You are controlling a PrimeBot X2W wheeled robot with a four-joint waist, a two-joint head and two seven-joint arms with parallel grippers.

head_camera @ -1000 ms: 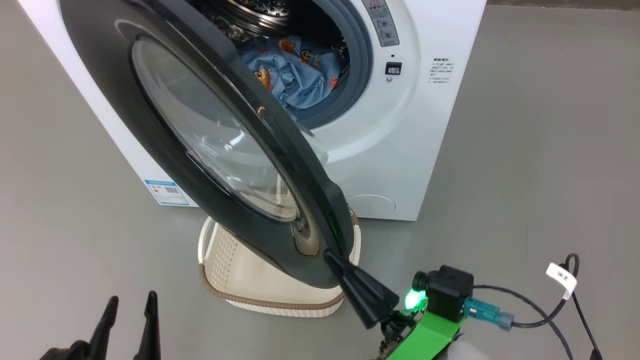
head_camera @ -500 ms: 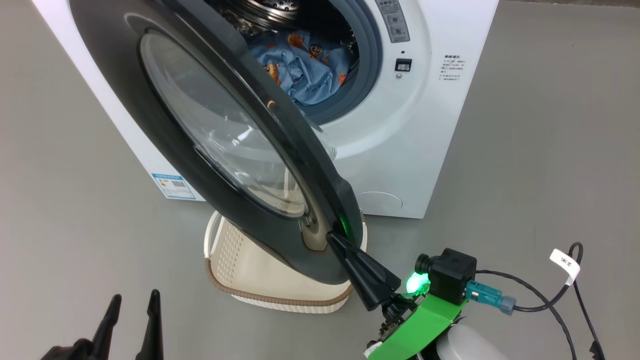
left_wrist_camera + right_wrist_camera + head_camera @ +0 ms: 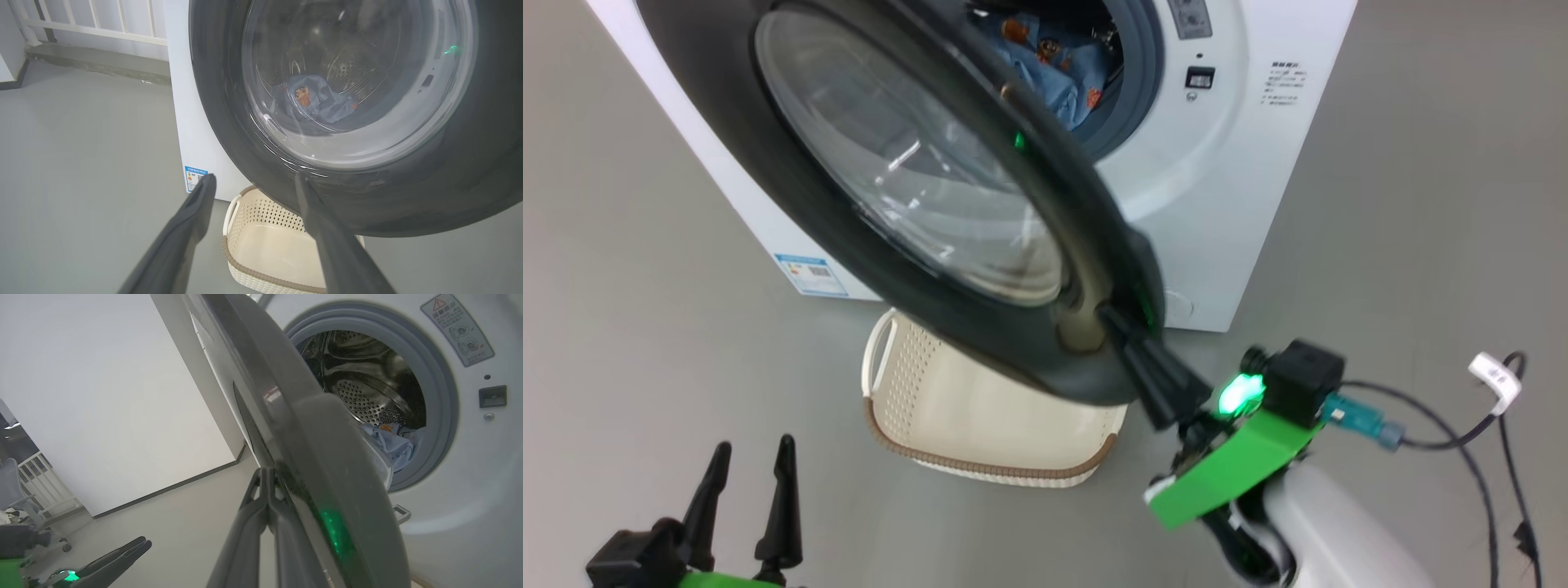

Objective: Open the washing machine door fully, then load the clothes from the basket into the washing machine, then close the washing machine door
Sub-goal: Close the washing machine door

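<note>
- Machine point(image 3: 1241, 204): white front-loader standing on grey floor point(image 3: 1380, 245).
- Door point(image 3: 907, 171): part-open, swung out at an angle, lower rim above the basket.
- Clothes point(image 3: 1058, 69): blue printed cloth lying in the drum point(image 3: 367, 396).
- Basket point(image 3: 907, 371): on the floor just before the machine, partly under the door.
- Right gripper point(image 3: 1112, 314): fingers pressed together, gripping nothing, tips against the door's lower rim.
- Left gripper point(image 3: 752, 445): fingers spread wide, empty, low and left of the basket, touching nothing.

Left tool point(image 3: 754, 446) wide, right tool point(image 3: 1110, 314) closed.
</note>
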